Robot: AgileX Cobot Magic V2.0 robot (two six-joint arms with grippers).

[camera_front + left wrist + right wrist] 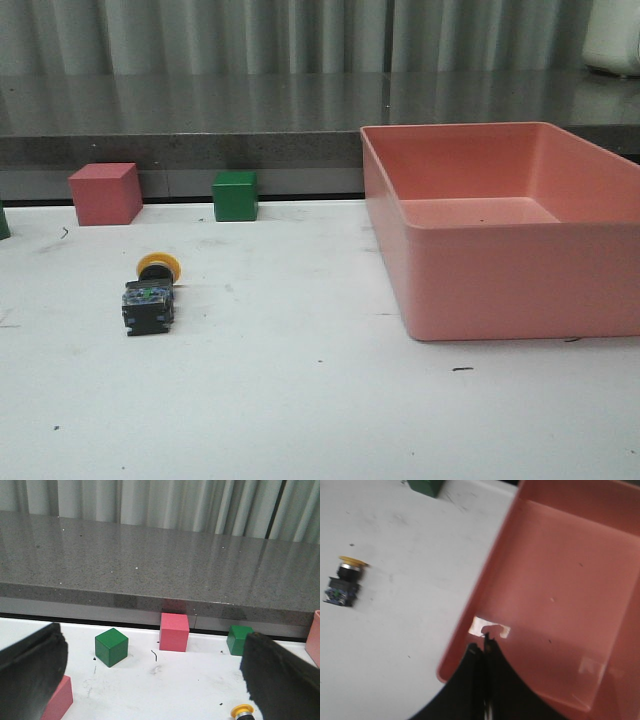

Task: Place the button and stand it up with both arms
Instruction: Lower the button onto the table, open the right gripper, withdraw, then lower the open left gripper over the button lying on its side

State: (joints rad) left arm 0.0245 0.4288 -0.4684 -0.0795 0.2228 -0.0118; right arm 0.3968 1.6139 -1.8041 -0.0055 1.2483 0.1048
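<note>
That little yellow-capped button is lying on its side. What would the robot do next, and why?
Probably bring the left end effector down over the button. The button lies on its side on the white table, nothing gripping it, and that end effector is open with the yellow cap just showing beside one finger. The right end effector is shut, above the pink bin, farther off.

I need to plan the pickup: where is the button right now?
In the front view the button lies on its side on the white table's left part, nearer the camera than the pink cube and green cube.
</note>
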